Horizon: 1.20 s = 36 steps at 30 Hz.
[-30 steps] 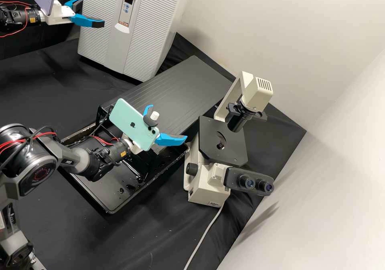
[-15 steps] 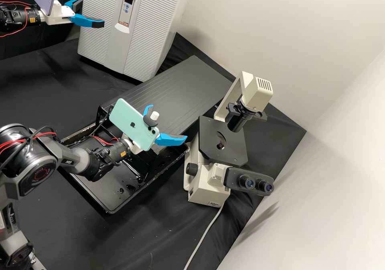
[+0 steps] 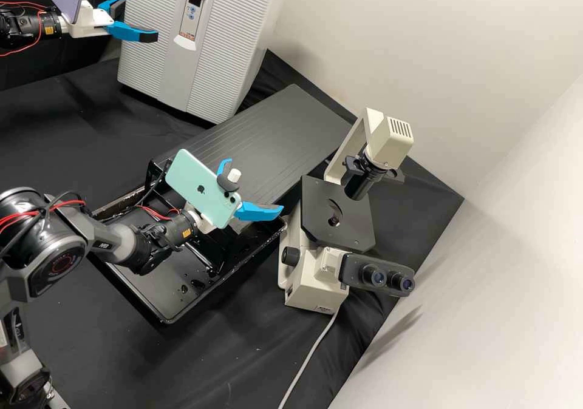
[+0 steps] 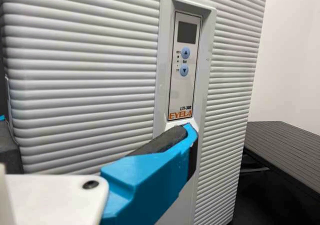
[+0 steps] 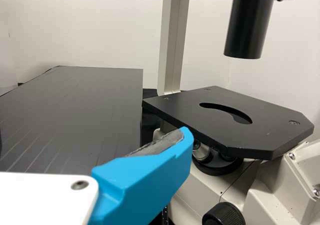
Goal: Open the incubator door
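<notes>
Opening is all ahead of you: the incubator door point(image 3: 228, 57), at the desk's point(image 3: 67, 130) back, looks shut. Your left gripper point(image 3: 141, 20) is near it, your right gripper point(image 3: 254, 184) near the microscope point(image 3: 337, 215), both jaws apart.

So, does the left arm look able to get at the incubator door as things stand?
Probably yes: its tool is open right by the incubator door, with nothing visible in the way.
</notes>
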Available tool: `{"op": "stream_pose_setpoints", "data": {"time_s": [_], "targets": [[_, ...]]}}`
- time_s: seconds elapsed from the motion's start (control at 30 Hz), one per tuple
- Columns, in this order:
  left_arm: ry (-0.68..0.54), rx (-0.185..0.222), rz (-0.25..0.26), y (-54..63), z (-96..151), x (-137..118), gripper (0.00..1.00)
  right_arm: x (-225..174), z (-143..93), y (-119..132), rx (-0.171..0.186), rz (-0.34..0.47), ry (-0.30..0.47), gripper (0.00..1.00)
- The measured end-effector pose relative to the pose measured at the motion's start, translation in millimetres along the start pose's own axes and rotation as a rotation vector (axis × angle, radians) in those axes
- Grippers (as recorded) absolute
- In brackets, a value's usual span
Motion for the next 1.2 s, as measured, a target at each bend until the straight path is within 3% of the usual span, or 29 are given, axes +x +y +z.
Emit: {"op": "stream_pose_setpoints", "data": {"time_s": [0.73, 1.2], "targets": [[0.008, 0.001, 0.003, 1.2, -3.4, -1.2, 0.00, 0.0, 0.0, 0.0, 0.000, 0.000, 0.000, 1.00], [0.032, -0.026, 0.018, 2.9, -6.3, -1.6, 0.00, 0.0, 0.0, 0.0, 0.000, 0.000, 0.000, 1.00]]}}
